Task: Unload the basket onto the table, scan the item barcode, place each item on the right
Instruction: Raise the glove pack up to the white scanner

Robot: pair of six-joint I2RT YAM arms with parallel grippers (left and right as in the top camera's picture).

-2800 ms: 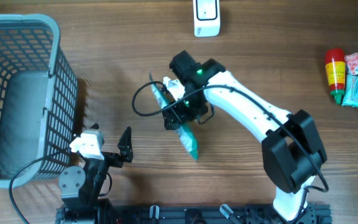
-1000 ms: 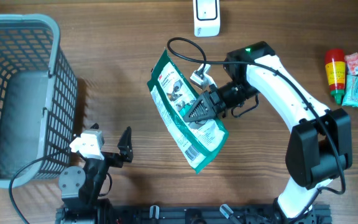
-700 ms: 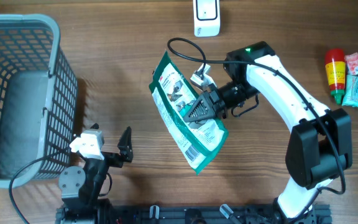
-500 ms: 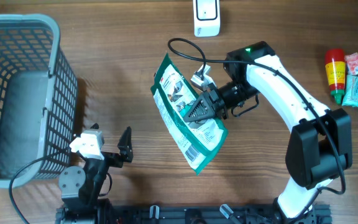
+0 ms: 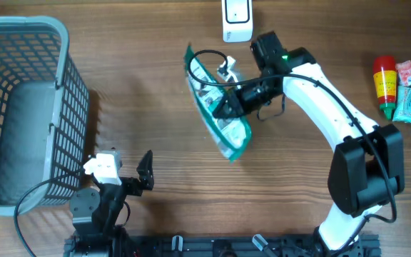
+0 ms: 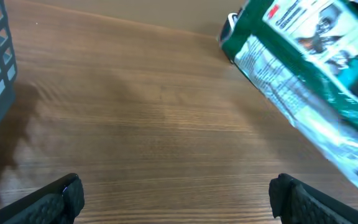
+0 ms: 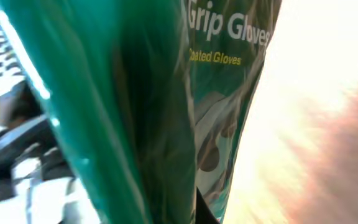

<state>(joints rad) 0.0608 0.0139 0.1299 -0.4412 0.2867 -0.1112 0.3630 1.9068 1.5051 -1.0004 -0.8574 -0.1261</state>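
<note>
Overhead, the pack (image 5: 230, 135) is held over the table (image 5: 155, 78), clamped in the right gripper (image 5: 223, 107) near the scanner (image 5: 236, 18). The left gripper (image 5: 125, 171) is spread wide and empty beside the basket (image 5: 20, 43). From the left wrist, its parted fingers (image 6: 61, 196) are seen with the pack at upper right. The right wrist view is filled by the pack, with "Grip Gloves" printed on it.

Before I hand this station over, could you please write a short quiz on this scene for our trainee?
1. True or false: the left gripper is shut.
2. What holds the green glove packet? A) the right gripper B) the left gripper C) the basket
3. Fill in: the packet's print reads "Grip ____".

Key: 1 false, its jaws stand wide open. 2 A. 3 Gloves.
</note>
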